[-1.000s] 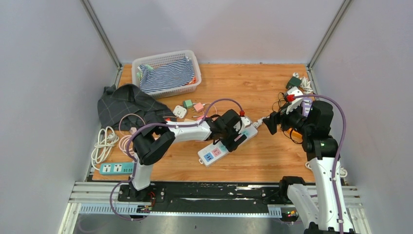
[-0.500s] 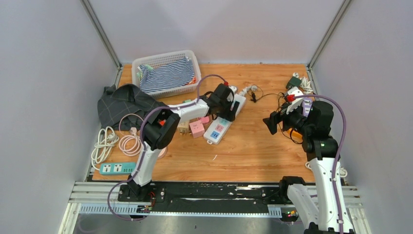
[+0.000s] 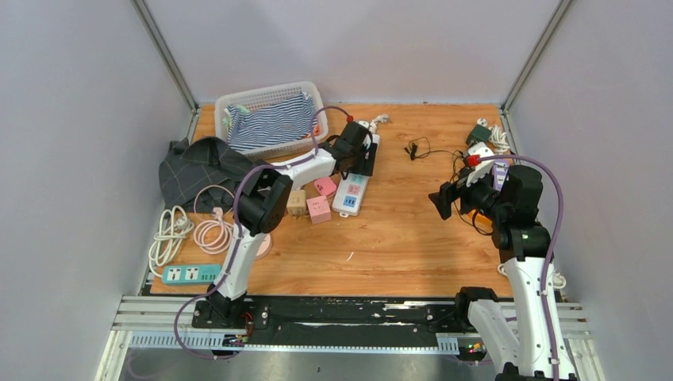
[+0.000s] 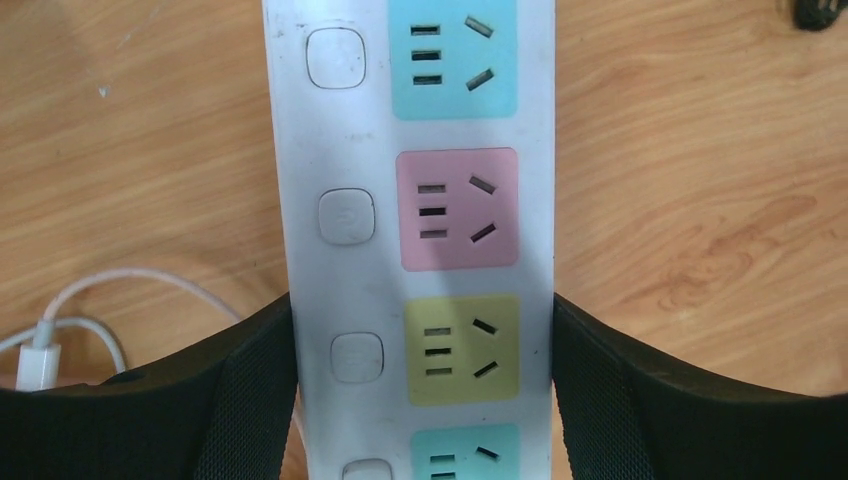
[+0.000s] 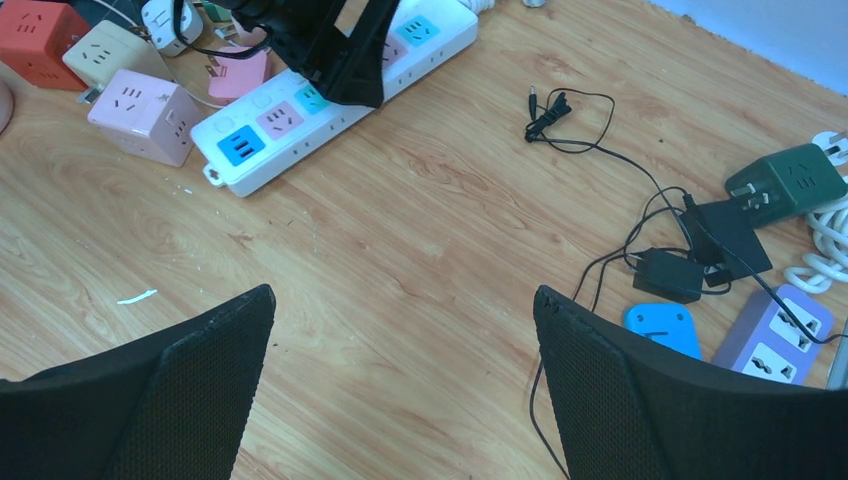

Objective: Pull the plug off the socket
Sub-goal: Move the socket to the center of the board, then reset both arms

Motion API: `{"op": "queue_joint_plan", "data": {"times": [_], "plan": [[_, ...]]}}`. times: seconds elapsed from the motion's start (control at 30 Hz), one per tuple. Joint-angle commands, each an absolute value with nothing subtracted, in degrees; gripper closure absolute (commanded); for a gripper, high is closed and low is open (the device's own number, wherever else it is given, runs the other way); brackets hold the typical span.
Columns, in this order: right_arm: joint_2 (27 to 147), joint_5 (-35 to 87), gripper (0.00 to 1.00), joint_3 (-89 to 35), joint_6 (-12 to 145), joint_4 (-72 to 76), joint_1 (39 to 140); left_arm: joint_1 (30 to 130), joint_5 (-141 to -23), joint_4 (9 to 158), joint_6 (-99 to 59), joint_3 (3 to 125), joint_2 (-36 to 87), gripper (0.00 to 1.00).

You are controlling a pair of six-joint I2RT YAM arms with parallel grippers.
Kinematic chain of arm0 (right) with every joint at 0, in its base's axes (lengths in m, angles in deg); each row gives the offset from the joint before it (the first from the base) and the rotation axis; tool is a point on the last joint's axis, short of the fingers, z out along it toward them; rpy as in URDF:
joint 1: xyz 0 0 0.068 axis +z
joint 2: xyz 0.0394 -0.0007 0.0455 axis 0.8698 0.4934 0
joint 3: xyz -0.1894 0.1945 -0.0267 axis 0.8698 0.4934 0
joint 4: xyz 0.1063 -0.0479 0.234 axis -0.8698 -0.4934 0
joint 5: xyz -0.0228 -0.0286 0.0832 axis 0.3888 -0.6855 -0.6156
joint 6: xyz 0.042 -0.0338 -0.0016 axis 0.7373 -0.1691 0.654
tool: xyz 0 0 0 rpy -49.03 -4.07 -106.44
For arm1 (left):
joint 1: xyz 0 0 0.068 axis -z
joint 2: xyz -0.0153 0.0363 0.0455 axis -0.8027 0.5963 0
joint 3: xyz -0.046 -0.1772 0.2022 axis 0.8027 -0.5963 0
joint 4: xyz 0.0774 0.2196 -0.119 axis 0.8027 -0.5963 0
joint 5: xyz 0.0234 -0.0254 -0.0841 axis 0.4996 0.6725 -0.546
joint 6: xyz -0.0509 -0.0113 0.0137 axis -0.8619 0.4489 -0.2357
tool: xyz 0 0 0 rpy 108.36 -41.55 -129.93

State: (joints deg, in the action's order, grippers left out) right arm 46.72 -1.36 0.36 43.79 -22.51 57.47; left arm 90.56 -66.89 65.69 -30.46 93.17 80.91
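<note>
The white power strip (image 3: 351,190) with coloured sockets lies on the wooden table beside the basket. My left gripper (image 3: 361,157) is shut on it, one finger on each long side (image 4: 420,310). The cyan, pink and yellow sockets (image 4: 458,205) in the left wrist view are all empty. A small black plug (image 3: 413,148) on a thin black cable lies on the table, apart from the strip; it also shows in the right wrist view (image 5: 548,108). My right gripper (image 3: 439,200) is open and empty above bare wood (image 5: 402,295).
A white basket (image 3: 309,91) with striped cloth stands at the back left, with a dark cloth (image 3: 202,167) beside it. Cube sockets (image 3: 319,209) sit left of the strip. Coiled cables (image 3: 168,234) and a green strip (image 3: 189,274) lie at the left. Adapters (image 5: 785,185) and cables lie at the right.
My left gripper has swung the power strip from the table's middle, near the right gripper, towards the back by the basket. The black plug now lies loose on the table. The right arm has stayed put.
</note>
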Motion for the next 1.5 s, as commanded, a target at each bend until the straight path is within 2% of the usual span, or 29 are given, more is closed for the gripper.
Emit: {"op": "queue_joint_plan", "data": {"times": [0.0,0.07,0.1,0.13,0.57,0.67,0.87,0.97,1.2,1.47], "plan": [[45.8,0.0,0.00,1.1,44.1,-22.0,56.6,90.6,-70.7,71.7,-29.2,88.6,69.8,0.19],[45.6,-0.2,0.00,1.3,44.2,-21.9,56.6,90.6,-73.2,73.5,-28.1,85.1,63.9,0.15],[45.3,-0.2,0.00,1.4,44.5,-21.7,56.6,90.6,-74.3,74.2,-27.8,83.4,61.4,0.04],[45.0,-0.3,0.00,1.5,44.8,-21.3,56.5,90.6,-75.3,74.6,-27.5,81.7,58.9,0.01],[41.4,0.5,0.00,3.1,49.2,-17.6,55.3,90.6,-84.8,75.9,-28.6,62.1,29.1,0.00],[40.7,1.2,0.00,2.9,50.7,-17.1,55.3,90.9,-85.3,72.0,-28.9,60.0,20.2,0.00],[40.0,3.4,0.00,1.4,54.2,-17.0,55.3,91.7,-75.5,53.6,-21.0,61.8,8.3,0.00],[40.0,1.3,0.00,0.2,55.1,-18.1,55.2,91.7,-68.5,49.1,-15.8,58.7,3.0,0.00],[41.7,-0.4,0.00,-1.3,56.2,-19.3,53.4,91.6,-63.4,54.0,-11.7,40.3,-12.3,0.00],[43.6,-2.5,0.00,-1.3,56.1,-19.7,48.9,91.1,-63.8,55.7,-11.3,34.4,-19.4,0.00]]}}
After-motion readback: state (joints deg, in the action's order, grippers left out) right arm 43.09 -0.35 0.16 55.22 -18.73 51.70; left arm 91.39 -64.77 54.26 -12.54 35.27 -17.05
